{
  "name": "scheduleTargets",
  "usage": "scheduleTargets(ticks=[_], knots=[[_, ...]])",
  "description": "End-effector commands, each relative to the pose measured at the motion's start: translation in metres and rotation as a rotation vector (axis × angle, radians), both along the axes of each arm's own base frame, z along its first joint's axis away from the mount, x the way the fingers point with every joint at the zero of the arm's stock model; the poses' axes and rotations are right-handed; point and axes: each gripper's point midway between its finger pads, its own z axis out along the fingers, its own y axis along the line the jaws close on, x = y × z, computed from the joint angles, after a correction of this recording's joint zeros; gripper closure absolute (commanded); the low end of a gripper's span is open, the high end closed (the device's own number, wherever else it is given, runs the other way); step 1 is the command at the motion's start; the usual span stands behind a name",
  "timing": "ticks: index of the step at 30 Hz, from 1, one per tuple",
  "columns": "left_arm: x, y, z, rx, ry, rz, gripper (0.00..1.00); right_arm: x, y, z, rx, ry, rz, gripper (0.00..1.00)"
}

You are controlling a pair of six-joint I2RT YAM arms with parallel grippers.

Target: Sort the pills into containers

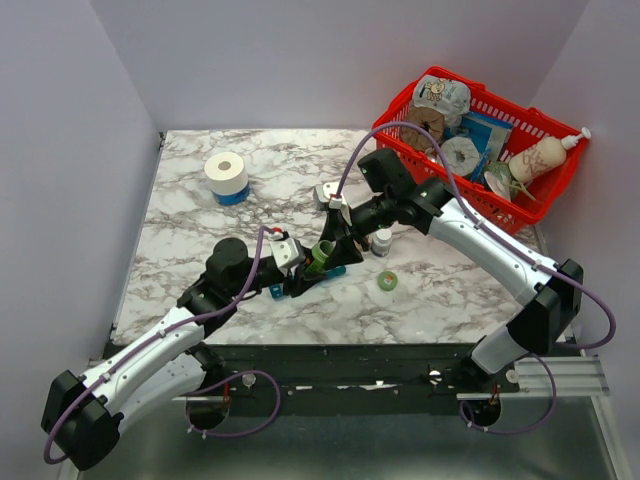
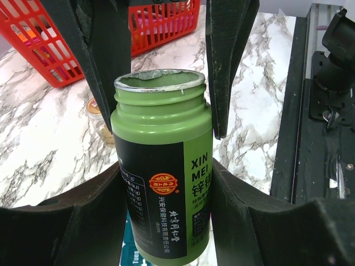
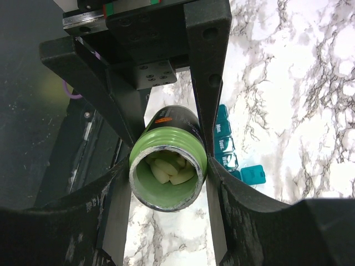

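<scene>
An open green bottle [image 2: 163, 138] with a black label hangs tilted over the table, held from both ends. My left gripper [image 2: 166, 183] is shut on its body, both fingers pressed against the label. My right gripper [image 3: 169, 162] is shut on its threaded neck. Pale pills [image 3: 168, 170] lie inside the bottle. The containers, a teal organiser [image 3: 226, 145], lie on the marble just under and beside the bottle, with one lid [image 3: 253, 174] flipped open. In the top view both grippers meet at the bottle [image 1: 322, 256] above the organiser [image 1: 336, 272].
A green cap [image 1: 387, 281] and a small white bottle [image 1: 382, 241] stand right of the grippers. A red basket [image 1: 552, 188] full of goods sits at the back right. A toilet roll [image 1: 226, 175] stands at the back left.
</scene>
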Motion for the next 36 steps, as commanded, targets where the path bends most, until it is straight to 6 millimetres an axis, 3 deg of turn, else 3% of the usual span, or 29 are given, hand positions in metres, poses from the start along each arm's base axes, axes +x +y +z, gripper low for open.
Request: scheduleTargets(ticks=[1,2,3,6,10,15,21,23,24,28,36], knots=[[-0.003,0.000,0.009,-0.033,-0.043,-0.022,1.00,-0.009,0.006,0.011,0.041,0.028,0.039,0.60],[-0.004,0.000,0.007,-0.030,-0.040,-0.024,1.00,-0.009,0.006,0.013,0.043,0.025,0.038,0.52],[-0.004,0.001,0.006,-0.028,-0.041,-0.022,1.00,-0.008,0.004,0.017,0.051,0.015,0.034,0.34],[-0.005,0.003,0.003,-0.026,-0.037,-0.018,1.00,-0.005,0.000,0.028,0.073,-0.004,0.022,0.12],[-0.005,0.005,0.004,-0.036,-0.033,-0.012,1.00,-0.003,-0.008,0.048,0.109,-0.033,0.007,0.04],[-0.003,0.010,0.013,-0.104,-0.028,0.021,1.00,0.018,-0.029,0.068,0.142,-0.070,-0.074,0.00],[-0.003,0.019,0.044,-0.336,-0.047,0.078,1.00,0.043,-0.066,0.068,0.175,-0.082,-0.179,0.00],[-0.002,0.025,0.064,-0.427,-0.071,0.101,1.00,0.044,-0.074,0.056,0.167,-0.076,-0.201,0.00],[-0.002,0.028,0.073,-0.467,-0.082,0.110,1.00,0.047,-0.078,0.059,0.183,-0.099,-0.213,0.00],[-0.009,0.059,0.131,-0.783,-0.166,0.146,1.00,0.052,-0.087,0.046,0.181,-0.084,-0.243,0.00],[-0.021,0.090,0.176,-1.054,-0.204,0.103,1.00,0.061,-0.094,0.041,0.188,-0.056,-0.265,0.00]])
